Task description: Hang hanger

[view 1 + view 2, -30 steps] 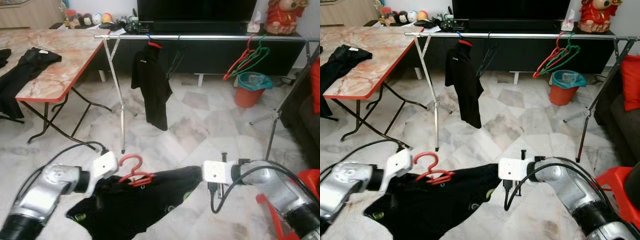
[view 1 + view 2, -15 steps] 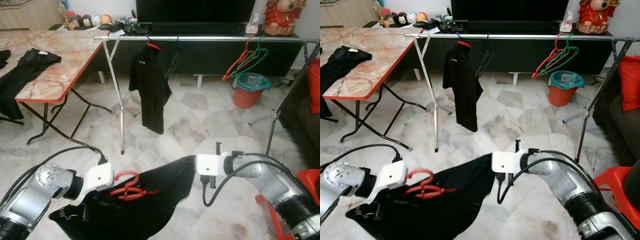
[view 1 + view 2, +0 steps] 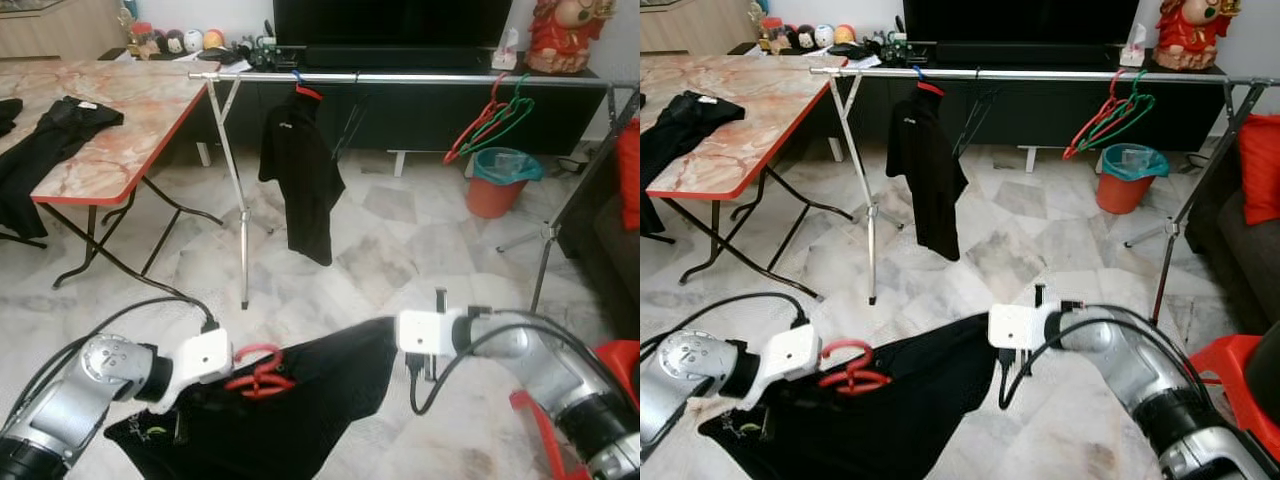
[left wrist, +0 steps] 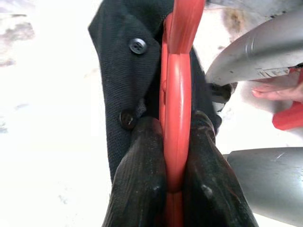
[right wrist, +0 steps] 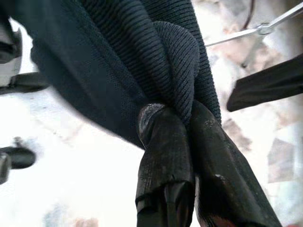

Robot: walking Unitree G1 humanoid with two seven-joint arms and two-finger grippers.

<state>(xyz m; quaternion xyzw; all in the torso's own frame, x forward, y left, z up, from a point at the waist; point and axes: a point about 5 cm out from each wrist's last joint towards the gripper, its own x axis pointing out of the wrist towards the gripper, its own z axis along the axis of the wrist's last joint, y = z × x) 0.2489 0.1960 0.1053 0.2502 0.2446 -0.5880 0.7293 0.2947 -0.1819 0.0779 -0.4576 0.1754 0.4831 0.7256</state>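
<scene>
Two pincers hold one black garment (image 3: pixel 300 410) between them, low over the marble floor (image 3: pixel 400 250). The left pincer (image 4: pixel 173 156) is clamped on the red hanger (image 3: pixel 258 372), its two black fingers (image 4: pixel 137 175) pressed against either side of the red plastic bar; the garment's buttoned placket lies directly against those fingers, and the hanger's hook curls up just beyond the pincer's white wrist block. The right pincer (image 5: pixel 182 127) is closed tight on a bunched fold of the same dark knit cloth, which wraps over its fingertips. From the left pincer the cloth sags down and away toward the floor; toward the right pincer it rises in a taut edge. Well ahead of both pincers stands a metal clothes rail (image 3: pixel 420 77), carrying a black shirt (image 3: pixel 305 180) on a hanger and, farther along toward the right pincer's side, a cluster of red and green hangers (image 3: pixel 495 118). Off to the left pincer's side is a marble-patterned bench (image 3: pixel 120 110) with dark clothing (image 3: pixel 55 130) lying on it. An orange bin (image 3: pixel 502 180) sits beneath the far hangers.
</scene>
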